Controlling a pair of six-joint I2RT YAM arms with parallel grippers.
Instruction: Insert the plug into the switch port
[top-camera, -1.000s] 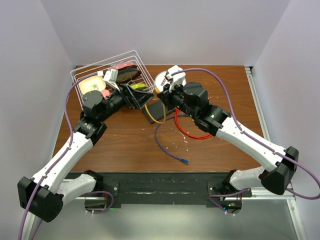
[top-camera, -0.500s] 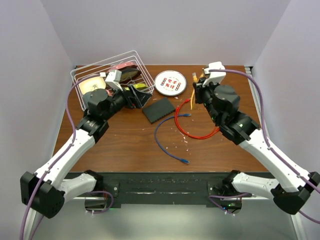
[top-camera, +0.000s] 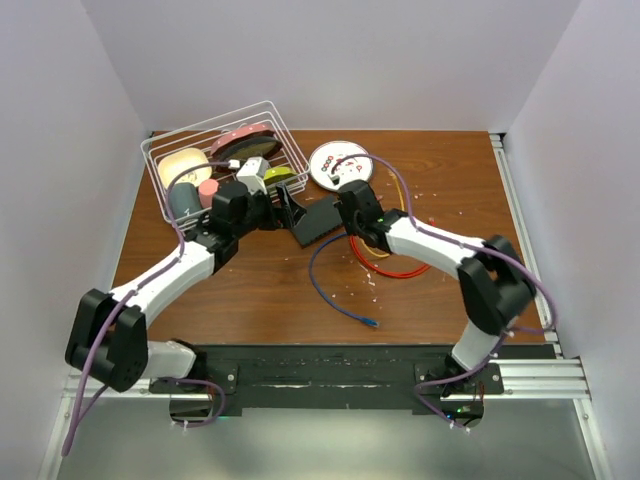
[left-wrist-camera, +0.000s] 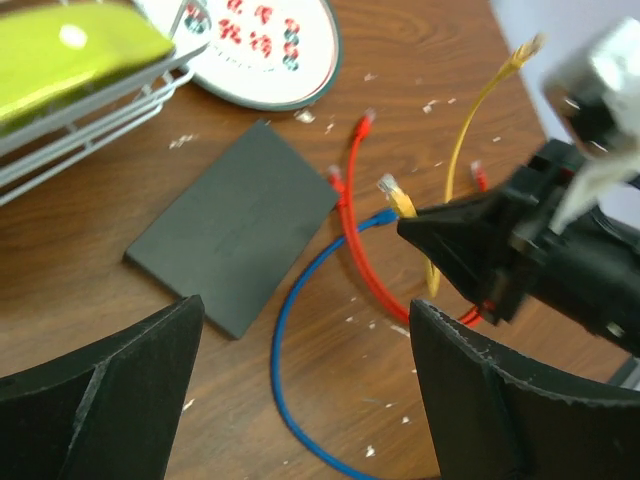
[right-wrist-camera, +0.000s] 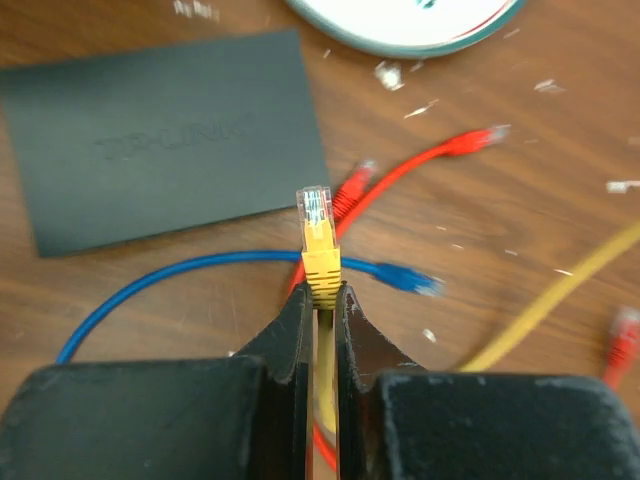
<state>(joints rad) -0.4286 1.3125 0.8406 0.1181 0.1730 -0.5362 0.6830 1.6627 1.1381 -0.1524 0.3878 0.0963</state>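
The switch (right-wrist-camera: 165, 150) is a flat black box lying on the brown table, and its sockets do not show. It also appears in the top view as the switch (top-camera: 318, 222) and in the left wrist view as the switch (left-wrist-camera: 235, 225). My right gripper (right-wrist-camera: 320, 295) is shut on the boot of a yellow cable, with the clear-tipped plug (right-wrist-camera: 318, 225) sticking out just short of the switch's near right corner. The left wrist view shows that plug (left-wrist-camera: 392, 190) held above the table. My left gripper (left-wrist-camera: 310, 400) is open, left of the switch in the top view.
A red cable (right-wrist-camera: 420, 160) and a blue cable (right-wrist-camera: 200, 270) loop beside the switch. A round white patterned plate (top-camera: 335, 165) lies behind it. A white wire basket (top-camera: 215, 155) with dishes stands at the back left. Crumbs dot the table.
My right gripper, still holding the yellow plug, has swung from the back right to just beside the switch. My left arm has come down toward the switch, gripper still open.
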